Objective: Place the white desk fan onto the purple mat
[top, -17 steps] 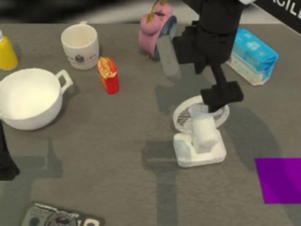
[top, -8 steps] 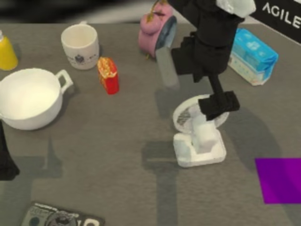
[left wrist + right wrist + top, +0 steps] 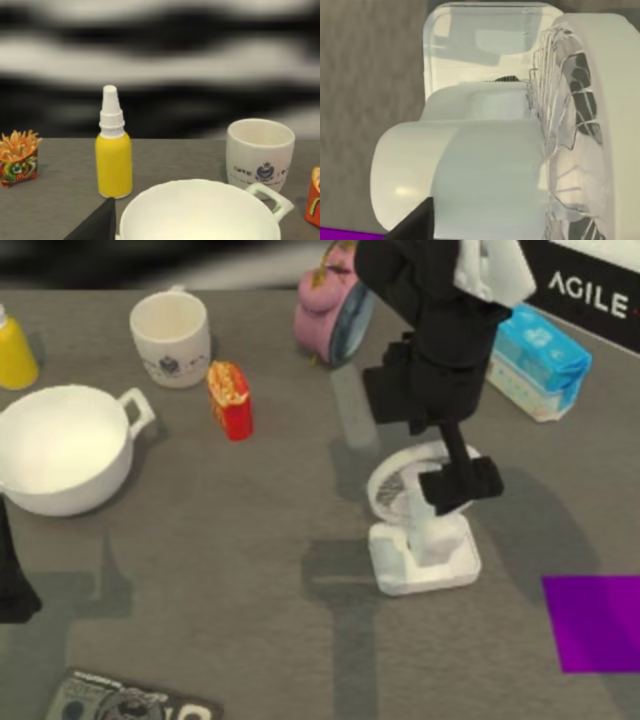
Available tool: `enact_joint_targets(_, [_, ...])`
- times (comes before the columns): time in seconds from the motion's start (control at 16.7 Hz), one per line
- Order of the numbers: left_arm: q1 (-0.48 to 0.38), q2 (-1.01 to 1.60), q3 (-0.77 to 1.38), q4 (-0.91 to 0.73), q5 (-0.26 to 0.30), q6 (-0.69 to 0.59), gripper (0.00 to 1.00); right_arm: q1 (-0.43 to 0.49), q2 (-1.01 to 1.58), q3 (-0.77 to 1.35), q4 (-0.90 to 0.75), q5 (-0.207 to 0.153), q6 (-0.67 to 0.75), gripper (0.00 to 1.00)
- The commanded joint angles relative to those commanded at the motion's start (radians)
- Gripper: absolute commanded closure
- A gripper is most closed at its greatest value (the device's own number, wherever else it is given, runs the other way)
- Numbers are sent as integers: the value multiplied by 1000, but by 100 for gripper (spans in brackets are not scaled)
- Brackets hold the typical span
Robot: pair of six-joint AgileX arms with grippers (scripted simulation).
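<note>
The right gripper hangs directly over the cylindrical motor housing of the small all-white plastic desk fan; whether it is clenched or released cannot be told. The fan stands upright on its square base on the grey tabletop, well apart from the flat vivid purple square mat, which lies to the fan's right at the tabletop's edge. The left arm sits parked far left of the fan.
</note>
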Motion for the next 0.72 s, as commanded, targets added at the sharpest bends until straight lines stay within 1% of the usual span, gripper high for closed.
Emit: enact_joint_targets(0.72, [0,0,0,0,0,0,0,0,0,0,0,0,0,90])
